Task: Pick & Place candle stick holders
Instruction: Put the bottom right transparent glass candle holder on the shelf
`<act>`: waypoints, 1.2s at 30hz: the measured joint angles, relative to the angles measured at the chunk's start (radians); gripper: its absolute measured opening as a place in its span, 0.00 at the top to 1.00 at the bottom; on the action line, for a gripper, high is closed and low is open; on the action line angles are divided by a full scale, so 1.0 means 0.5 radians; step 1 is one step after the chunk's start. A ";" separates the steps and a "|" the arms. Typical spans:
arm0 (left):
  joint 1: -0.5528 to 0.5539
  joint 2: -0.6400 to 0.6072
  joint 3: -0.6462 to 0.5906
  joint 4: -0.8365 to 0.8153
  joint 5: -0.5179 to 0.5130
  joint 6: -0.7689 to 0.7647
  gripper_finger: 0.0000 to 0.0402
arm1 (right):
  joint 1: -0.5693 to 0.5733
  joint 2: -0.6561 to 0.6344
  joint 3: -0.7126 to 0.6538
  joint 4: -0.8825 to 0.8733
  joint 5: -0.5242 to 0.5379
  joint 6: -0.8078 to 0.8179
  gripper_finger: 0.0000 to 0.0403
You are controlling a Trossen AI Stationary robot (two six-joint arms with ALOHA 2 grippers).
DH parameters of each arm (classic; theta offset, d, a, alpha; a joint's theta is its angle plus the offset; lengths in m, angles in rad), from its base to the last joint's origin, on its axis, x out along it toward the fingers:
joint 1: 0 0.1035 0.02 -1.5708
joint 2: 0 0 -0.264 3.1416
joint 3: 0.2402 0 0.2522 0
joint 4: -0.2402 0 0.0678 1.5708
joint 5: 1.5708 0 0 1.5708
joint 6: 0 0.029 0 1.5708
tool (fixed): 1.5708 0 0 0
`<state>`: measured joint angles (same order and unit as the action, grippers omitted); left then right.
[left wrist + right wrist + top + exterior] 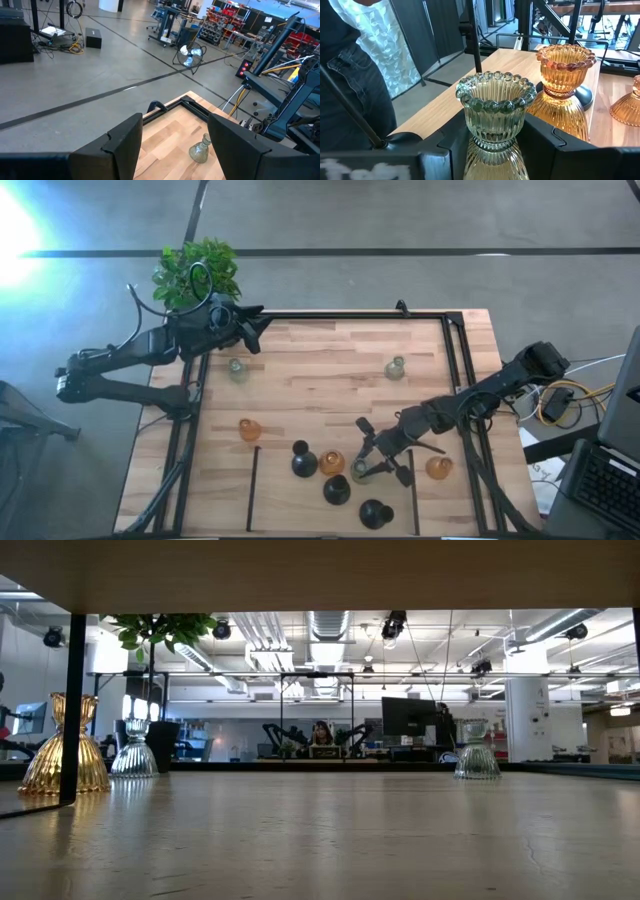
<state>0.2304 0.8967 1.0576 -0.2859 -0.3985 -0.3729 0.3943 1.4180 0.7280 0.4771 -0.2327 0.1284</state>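
Two arms are sharing the wooden bench [330, 370] we are looking down on. We are seeing the green plant [196, 272] sitting off the far left corner, just behind the left arm. The left gripper [250, 325] is hovering over that far left edge with its fingers [125, 145] spread apart and holding nothing; one pale green holder [237, 368] is standing near it and another pale green one [396, 368] is standing well apart toward the far right. The right gripper [368, 452] is reaching into the near cluster, its jaws standing on either side of a pale green-grey candle stick holder [492, 112], though we cannot tell whether they are pressing it yet. An amber holder [564, 85] is standing just beside it. Three black holders [304, 461] are crowding the near middle. Another amber one [249, 429] is standing toward the left, and one more [439, 468] is sitting near the right edge.
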 joint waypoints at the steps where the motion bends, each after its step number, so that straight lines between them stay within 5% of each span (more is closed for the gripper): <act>1: 0.000 0.000 0.000 0.000 0.000 0.000 0.43 | 0.000 0.010 0.000 0.009 0.005 0.001 0.64; 12: 0.000 0.000 0.000 0.000 0.000 0.000 0.43 | -0.014 0.074 -0.002 0.112 -0.001 0.060 0.54; 36: 0.000 0.000 0.000 0.000 0.000 0.044 0.43 | -0.009 0.027 0.003 0.007 -0.173 0.199 0.65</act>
<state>0.2306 0.8967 1.0576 -0.2859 -0.3985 -0.3509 0.3897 1.4315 0.7296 0.4808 -0.3194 0.2279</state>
